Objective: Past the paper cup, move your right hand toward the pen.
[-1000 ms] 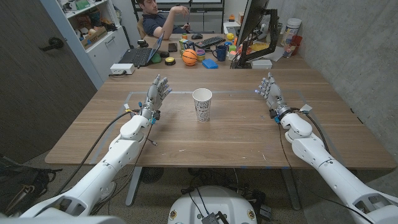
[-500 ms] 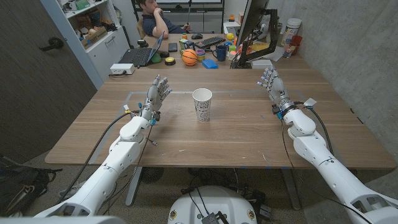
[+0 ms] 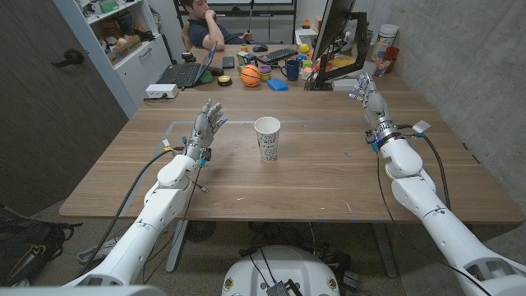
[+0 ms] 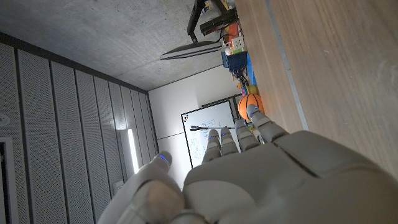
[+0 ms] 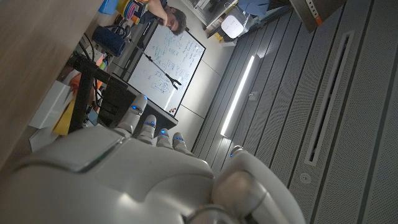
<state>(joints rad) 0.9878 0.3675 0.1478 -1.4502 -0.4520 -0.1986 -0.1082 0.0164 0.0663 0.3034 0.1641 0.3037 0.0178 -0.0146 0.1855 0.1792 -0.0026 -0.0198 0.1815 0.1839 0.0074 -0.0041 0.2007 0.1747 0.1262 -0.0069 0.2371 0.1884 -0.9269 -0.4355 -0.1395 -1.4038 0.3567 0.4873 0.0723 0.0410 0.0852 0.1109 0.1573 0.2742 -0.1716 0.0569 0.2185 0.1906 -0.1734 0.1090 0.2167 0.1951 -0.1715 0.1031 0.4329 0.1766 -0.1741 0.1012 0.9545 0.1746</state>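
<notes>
Paper cup [image 3: 267, 137] upright near the middle of the table [image 3: 312, 177], well apart from both hands. Right hand [image 3: 371, 97] raised near the table's far right edge, by the monitor stand [image 3: 333, 76], fingers apart, holding nothing. Left hand [image 3: 207, 125] up left of the cup, fingers spread, empty. Pen not made out.

The table [image 3: 312, 177] is wood with a matt, smooth, brown-grained top, and the paper cup [image 3: 267, 137] on it is white paper with dark print. The left hand [image 3: 205, 127] and right hand [image 3: 370, 97] wear smooth pale plastic shells (faintly glossy in the wrist views), while the basketball [image 3: 251, 76] looks matt orange rubber.
</notes>
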